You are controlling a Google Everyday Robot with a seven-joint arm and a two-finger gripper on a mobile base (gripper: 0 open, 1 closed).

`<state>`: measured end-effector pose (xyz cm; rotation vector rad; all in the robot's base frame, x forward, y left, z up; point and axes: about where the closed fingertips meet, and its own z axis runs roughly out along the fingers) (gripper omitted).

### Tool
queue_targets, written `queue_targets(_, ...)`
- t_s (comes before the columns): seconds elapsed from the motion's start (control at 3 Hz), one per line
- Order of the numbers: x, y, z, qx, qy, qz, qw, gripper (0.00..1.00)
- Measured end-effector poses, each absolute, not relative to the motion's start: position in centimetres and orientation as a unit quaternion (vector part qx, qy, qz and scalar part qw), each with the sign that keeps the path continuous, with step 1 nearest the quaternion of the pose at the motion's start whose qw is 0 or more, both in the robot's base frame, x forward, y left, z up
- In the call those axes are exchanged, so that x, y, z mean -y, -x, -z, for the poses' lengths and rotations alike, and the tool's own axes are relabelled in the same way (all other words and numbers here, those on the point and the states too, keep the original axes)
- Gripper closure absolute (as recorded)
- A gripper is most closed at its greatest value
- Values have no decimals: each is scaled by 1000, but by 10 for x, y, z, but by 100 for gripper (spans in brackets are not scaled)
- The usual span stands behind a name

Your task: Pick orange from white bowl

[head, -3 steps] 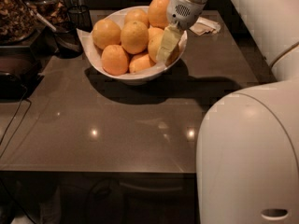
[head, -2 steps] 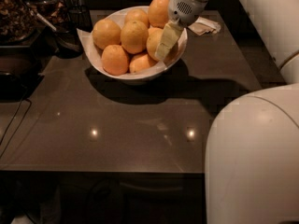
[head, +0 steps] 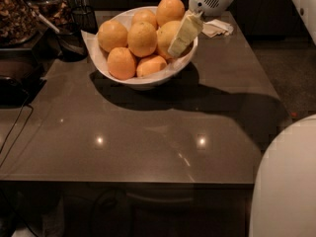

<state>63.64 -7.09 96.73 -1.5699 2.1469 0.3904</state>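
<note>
The white bowl stands at the back middle of the dark table and holds several oranges. My gripper reaches down from the top right to the bowl's right side. It is shut on a large yellowish orange. One pale finger lies across the front of that orange; the other is hidden behind it. The held orange sits just above the rim, touching its neighbours. Another orange lies on top of the pile behind it.
A small dark glass cup and a dark dish with a spoon stand left of the bowl. A white napkin lies at the back right. Dark containers and cables are at the left. My white body fills the lower right.
My gripper has risen a little, and the orange behind its finger has come up with it. My white body has drawn back toward the lower right corner.
</note>
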Motion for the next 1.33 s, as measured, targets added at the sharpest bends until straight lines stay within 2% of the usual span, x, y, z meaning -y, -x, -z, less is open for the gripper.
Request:
queue_targets(0.67, 63, -624, -982, -763, 578, -158, 243, 100)
queue_targets(1.33, 65, -573, -1008, -735, 583, -208, 278, 100)
